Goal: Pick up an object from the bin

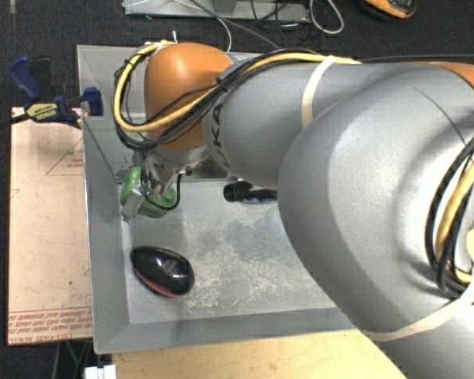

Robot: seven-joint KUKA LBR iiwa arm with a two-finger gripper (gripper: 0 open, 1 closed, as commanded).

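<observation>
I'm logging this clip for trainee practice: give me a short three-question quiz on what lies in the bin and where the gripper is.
1. True or false: the black computer mouse lies directly under the gripper.
2. Which thing is nearest the gripper? A) the green thing by the left wall of the bin; B) the mouse; C) a yellow ball.
3. Fill in: the small thing partly hidden under the arm is ___ in colour.
Key: 1 false; 2 A; 3 black.
</observation>
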